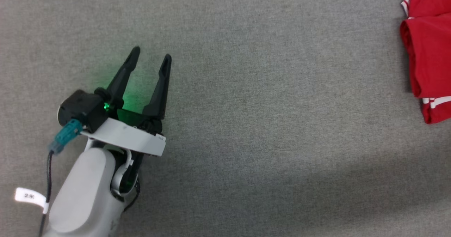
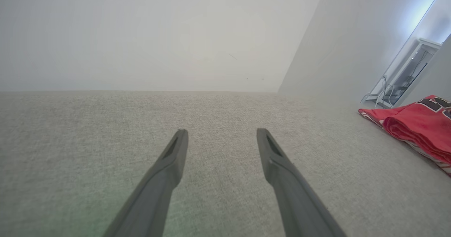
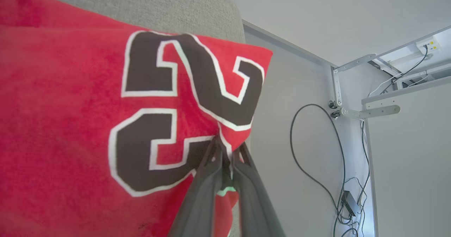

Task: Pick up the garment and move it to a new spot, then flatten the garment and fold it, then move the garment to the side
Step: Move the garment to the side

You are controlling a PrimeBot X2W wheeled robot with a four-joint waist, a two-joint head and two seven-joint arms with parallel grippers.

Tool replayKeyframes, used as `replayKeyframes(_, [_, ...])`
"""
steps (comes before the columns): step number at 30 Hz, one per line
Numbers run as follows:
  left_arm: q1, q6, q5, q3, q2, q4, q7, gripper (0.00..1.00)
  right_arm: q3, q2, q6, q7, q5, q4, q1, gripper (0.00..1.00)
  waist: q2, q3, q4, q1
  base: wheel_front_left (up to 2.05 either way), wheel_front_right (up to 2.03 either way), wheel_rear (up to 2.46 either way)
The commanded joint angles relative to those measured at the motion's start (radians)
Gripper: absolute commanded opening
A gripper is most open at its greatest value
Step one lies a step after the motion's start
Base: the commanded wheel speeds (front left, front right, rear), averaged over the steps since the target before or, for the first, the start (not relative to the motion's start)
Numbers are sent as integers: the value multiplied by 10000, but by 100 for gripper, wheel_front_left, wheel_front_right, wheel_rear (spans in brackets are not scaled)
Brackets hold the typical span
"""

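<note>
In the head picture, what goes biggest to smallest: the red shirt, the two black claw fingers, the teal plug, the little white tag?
1. Red jersey shirt, even cut off by the picture's edge.
2. The left gripper's two long black fingers.
3. Teal plastic plug and white paper tag look about alike, so no ranking.

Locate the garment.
The garment lies at the head view's right edge on the grey surface, far from the left gripper, pinched by the right gripper.

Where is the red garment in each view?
Head view: garment at the far right edge, cut off.
Left wrist view: right edge, about mid-height.
Right wrist view: across the left half, right pincer shut on its edge.
Shared landmark: the grey fabric surface beneath it.
</note>
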Motion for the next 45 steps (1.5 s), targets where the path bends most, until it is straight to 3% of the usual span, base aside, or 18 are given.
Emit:
replayKeyframes(1, [-175, -26, -58, -69, 58, 41, 6, 100, 49, 77, -15, -175, -84, 196, -193, 0, 0, 157, 11, 0, 0, 0, 0])
replayKeyframes(11, [-457, -26, -239, -296, 166, 219, 7, 100, 279, 507, -13, -649, -311, 1281, -606, 0, 0, 276, 122, 0, 0, 0, 0])
replayKeyframes(12, [-463, -26, -242, -305, 166, 240, 7, 100, 309, 539, -13, -669, -324, 1361, -624, 12, 0, 249, 136, 0, 0, 0, 0])
replayKeyframes(13, [-463, -26, -242, -305, 166, 240, 7, 100, 309, 539, -13, -669, -324, 1361, -624, 12, 0, 249, 136, 0, 0, 0, 0])
replayKeyframes(14, [-460, -26, -264, -304, 174, 278, 7, 100, 372, 597, -13, -718, -356, 1495, -707, 46, 0, 171, 160, 0, 0, 0, 0])
replayKeyframes(15, [-460, -26, -264, -304, 174, 278, 7, 100, 372, 597, -13, -718, -356, 1495, -707, 46, 0, 171, 160, 0, 0, 0, 0])
replayKeyframes(16, [-420, -26, -266, -289, 169, 309, 7, 100, 420, 643, -13, -771, -371, 1595, -790, 93, 0, 66, 180, 0, 0, 0, 0])
replayKeyframes(17, [-420, -26, -266, -289, 169, 309, 7, 100, 420, 643, -13, -771, -371, 1595, -790, 93, 0, 66, 180, 0, 0, 0, 0])
replayKeyframes(18, [-385, -26, -272, -280, 165, 326, 7, 100, 453, 661, -13, -808, -398, 1642, -790, 100, 0, 9, 187, 0, 0, 0, 0])
replayKeyframes(30, [208, -26, -224, -55, 19, 478, 7, 100, 457, 1064, -13, -1664, -148, 1576, -761, 100, 0, -1184, 410, 0, 0, 0, 0])
replayKeyframes(45, [1953, -5, -123, 1031, -64, 629, 7, 100, -301, 2499, -13, -3821, -148, 881, 1142, 100, 0, -3502, 765, 0, 0, 0, 0])
